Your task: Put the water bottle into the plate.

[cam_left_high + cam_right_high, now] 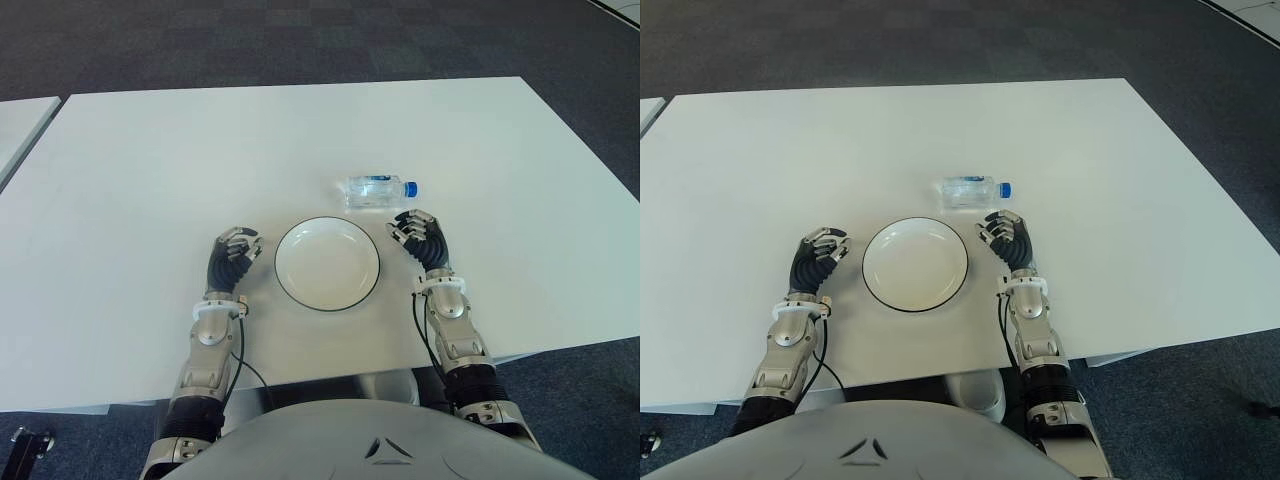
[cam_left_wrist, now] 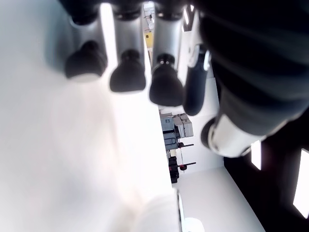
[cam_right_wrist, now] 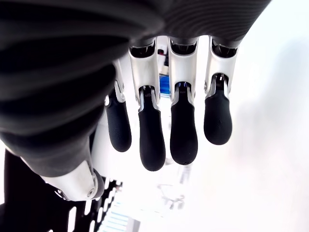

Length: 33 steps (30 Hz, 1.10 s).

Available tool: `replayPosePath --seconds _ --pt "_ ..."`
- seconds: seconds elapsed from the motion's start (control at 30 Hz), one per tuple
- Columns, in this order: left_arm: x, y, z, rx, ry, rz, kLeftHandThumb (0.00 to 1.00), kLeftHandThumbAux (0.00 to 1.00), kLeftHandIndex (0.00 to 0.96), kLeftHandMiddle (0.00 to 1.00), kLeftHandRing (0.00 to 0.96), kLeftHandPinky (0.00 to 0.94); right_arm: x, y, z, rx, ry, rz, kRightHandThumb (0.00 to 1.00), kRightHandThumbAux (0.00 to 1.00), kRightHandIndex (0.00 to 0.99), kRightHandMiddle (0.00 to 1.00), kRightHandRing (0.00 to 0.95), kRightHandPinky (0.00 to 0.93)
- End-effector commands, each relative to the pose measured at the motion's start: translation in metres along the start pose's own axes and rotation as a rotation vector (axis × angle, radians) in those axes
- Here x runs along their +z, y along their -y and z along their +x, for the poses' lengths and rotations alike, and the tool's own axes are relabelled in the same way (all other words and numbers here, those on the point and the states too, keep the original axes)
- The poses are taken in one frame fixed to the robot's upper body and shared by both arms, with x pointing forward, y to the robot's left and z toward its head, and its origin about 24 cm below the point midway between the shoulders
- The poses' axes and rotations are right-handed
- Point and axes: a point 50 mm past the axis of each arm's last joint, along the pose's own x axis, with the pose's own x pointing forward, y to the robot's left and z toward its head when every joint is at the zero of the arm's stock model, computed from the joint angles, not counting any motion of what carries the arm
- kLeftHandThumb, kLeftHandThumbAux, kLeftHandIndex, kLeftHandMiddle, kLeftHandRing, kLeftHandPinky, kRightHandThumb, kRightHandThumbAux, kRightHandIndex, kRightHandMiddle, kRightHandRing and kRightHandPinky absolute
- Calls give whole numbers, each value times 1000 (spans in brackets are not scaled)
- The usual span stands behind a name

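A white bench [image 1: 150, 160] is filling most of the eye views, with dark carpet [image 1: 300, 40] showing along the top of the frame. Near the centre, slightly low, a white plate [image 1: 327, 263] with a thin dark rim is sitting empty on the bench. The water bottle [image 1: 378, 190] is lying on its side just above and to the right of the plate, its blue cap pointing toward the right of the frame; it is not touching the plate.

The right hand [image 1: 418, 238] is showing just right of the plate and just below the bottle, close to it but not grasping it. In its wrist view its fingers [image 3: 183, 130] are hanging loosely curved and holding nothing.

The left hand [image 1: 234, 255] is showing just left of the plate, in the lower-left-centre of the frame. Its fingers [image 2: 127, 77] are bending gently, relaxed and empty, above the bench surface.
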Motion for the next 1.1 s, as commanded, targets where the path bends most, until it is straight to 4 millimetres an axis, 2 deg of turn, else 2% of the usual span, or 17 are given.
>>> replayPosePath --seconds 0.03,0.1,0.23,0.33,0.37,0.47,0.67,0.87,1.1 --pt "-17 4 -9 -12 -105 13 716 708 438 816 828 839 16 0 9 -5 67 -43 704 729 428 595 620 649" --pt "-17 5 -10 -11 -106 14 715 708 438 815 827 837 25 2 14 -9 118 -87 703 729 427 600 624 655" --pt "-17 5 -10 -10 -105 15 716 708 439 814 825 832 43 3 24 -4 220 -211 700 728 418 539 570 572" --pt "-17 6 -10 -16 -102 10 716 708 439 815 827 838 50 6 37 13 284 -379 695 726 408 398 409 404" --pt "-17 6 -10 -17 -102 9 716 708 439 815 827 839 51 6 40 15 296 -411 637 682 313 332 350 351" --pt "-17 7 -11 -18 -100 8 716 708 438 816 828 838 55 7 47 19 326 -481 571 607 179 231 253 267" --pt "-17 7 -12 -18 -102 3 716 707 438 809 820 830 65 6 66 27 368 -615 594 469 30 53 75 135" --pt "-18 6 -13 -14 -106 11 717 707 439 810 821 833 71 2 84 39 355 -712 617 344 3 5 7 20" --pt "-18 6 -13 -9 -107 23 718 706 439 815 825 837 75 -2 96 111 285 -795 674 255 0 0 0 1"
